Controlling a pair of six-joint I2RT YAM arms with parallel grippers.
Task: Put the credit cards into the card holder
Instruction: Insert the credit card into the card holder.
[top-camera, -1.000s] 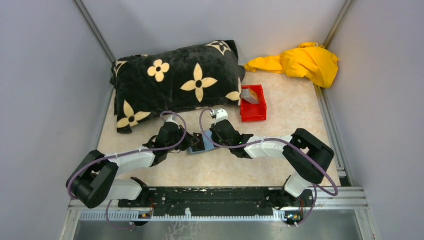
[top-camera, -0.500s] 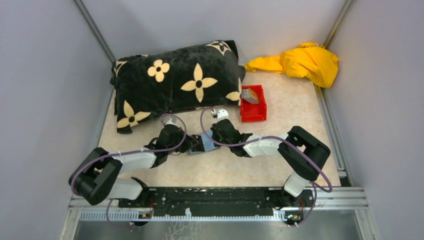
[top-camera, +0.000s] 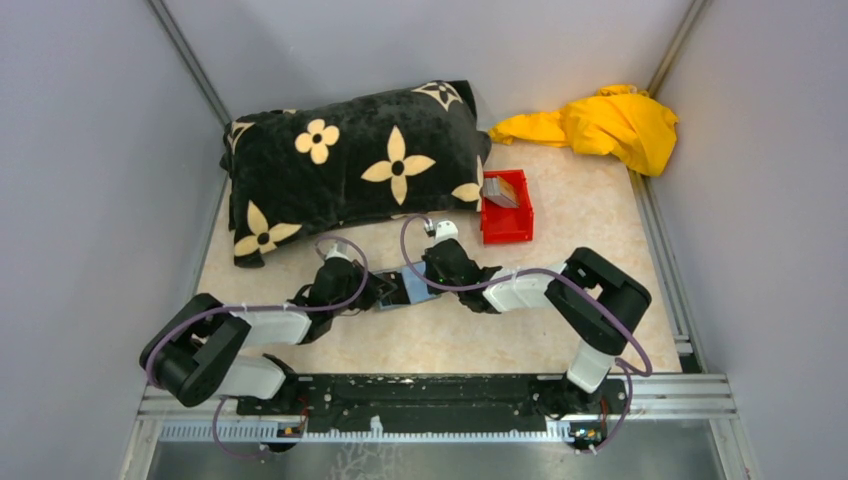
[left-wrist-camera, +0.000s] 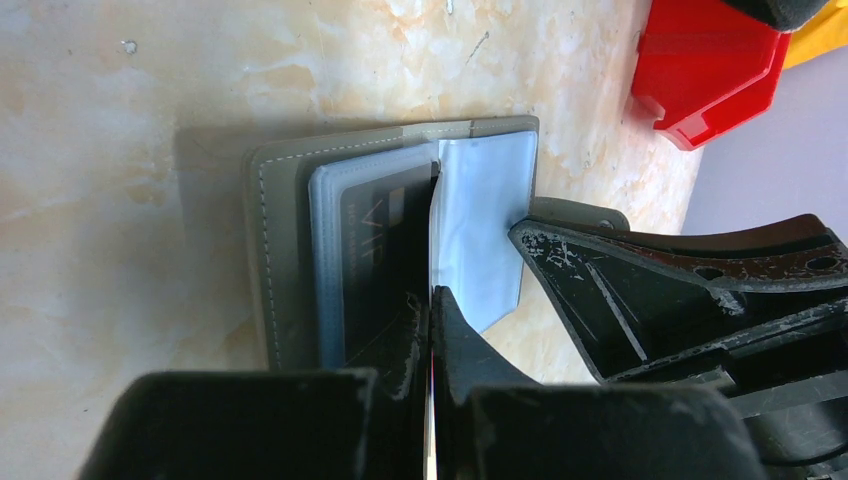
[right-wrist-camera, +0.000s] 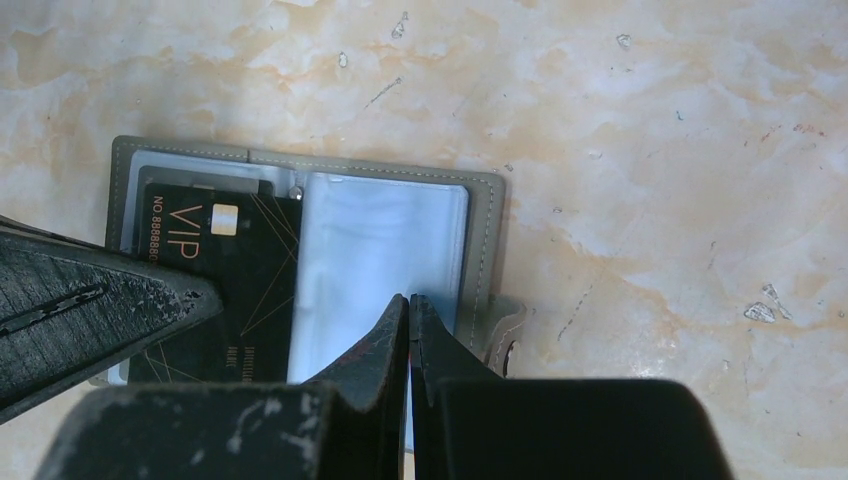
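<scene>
The grey card holder (top-camera: 408, 291) lies open on the table between my two grippers, its stitched cover (left-wrist-camera: 272, 250) and clear sleeves showing. A black credit card (right-wrist-camera: 230, 280) marked VIP sits partly in the left sleeve. My left gripper (left-wrist-camera: 431, 300) is shut on this card's edge, and a thin line of card shows between the jaws. My right gripper (right-wrist-camera: 409, 300) is shut, its tips resting on the right clear sleeve (right-wrist-camera: 385, 240). More grey credit cards (top-camera: 500, 190) stand in the red bin.
The red bin (top-camera: 508, 230) stands just behind and right of the holder. A black pillow with cream flowers (top-camera: 350, 165) fills the back left. A yellow cloth (top-camera: 600, 125) lies in the back right corner. Grey walls close both sides.
Both elbows have shifted slightly inward, the right elbow most. Both grippers stay shut at the holder, which has hardly moved.
</scene>
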